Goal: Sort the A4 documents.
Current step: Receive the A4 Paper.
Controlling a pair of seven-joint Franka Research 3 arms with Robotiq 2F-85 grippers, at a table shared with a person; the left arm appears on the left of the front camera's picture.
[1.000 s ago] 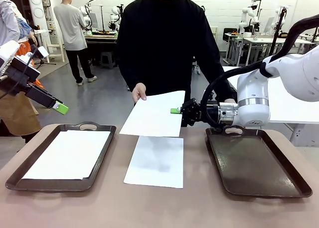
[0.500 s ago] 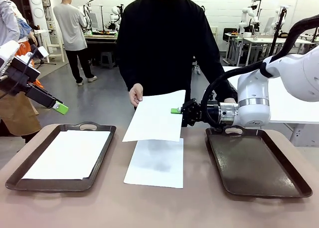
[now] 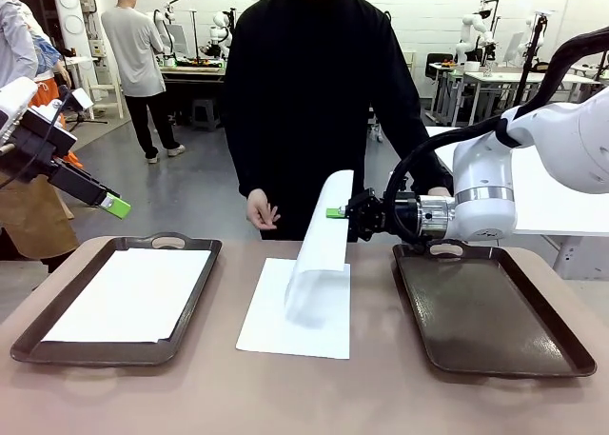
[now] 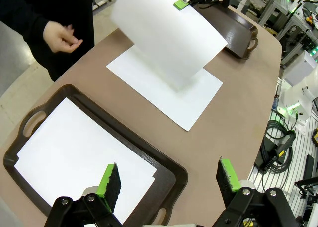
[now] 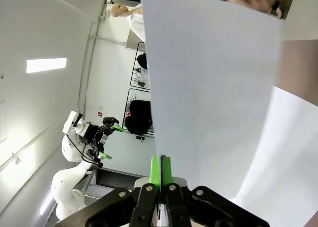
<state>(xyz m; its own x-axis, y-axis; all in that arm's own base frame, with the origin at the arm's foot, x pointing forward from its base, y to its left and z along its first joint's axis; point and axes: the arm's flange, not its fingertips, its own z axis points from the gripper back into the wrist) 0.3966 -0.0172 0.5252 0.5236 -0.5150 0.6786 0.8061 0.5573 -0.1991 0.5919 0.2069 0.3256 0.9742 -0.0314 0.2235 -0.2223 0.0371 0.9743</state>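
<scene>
1. The held sheet [image 3: 319, 249] hangs from the right claw [image 3: 335, 211], whose green pads are pressed tight on one edge. The paper curls over and droops toward the flat sheet [image 3: 276, 326], which lies mid-desk between two trays.
2. I judge the paper light and limp. It bends under its own weight, would flutter if swung, and may crease or slip at the pinch. An edge grip with a shallow bite suits it. The flat sheet offers no lifted edge, so getting a pad under it looks awkward.
3. The tray paper [image 3: 133, 292] lies in the left tray [image 3: 95, 356]. The right tray [image 3: 485, 311] is bare.
4. The left claw [image 4: 168, 177] hovers over the left tray's near end, spread wide and holding nothing.
5. The person's hand [image 3: 260, 209] is loosely curled at the far side of the desk [image 3: 304, 397], apart from any paper.
6. I cannot tell whether the hanging edge touches the flat sheet. Nor can I tell how many sheets the left tray holds, or whether any page bears print.
</scene>
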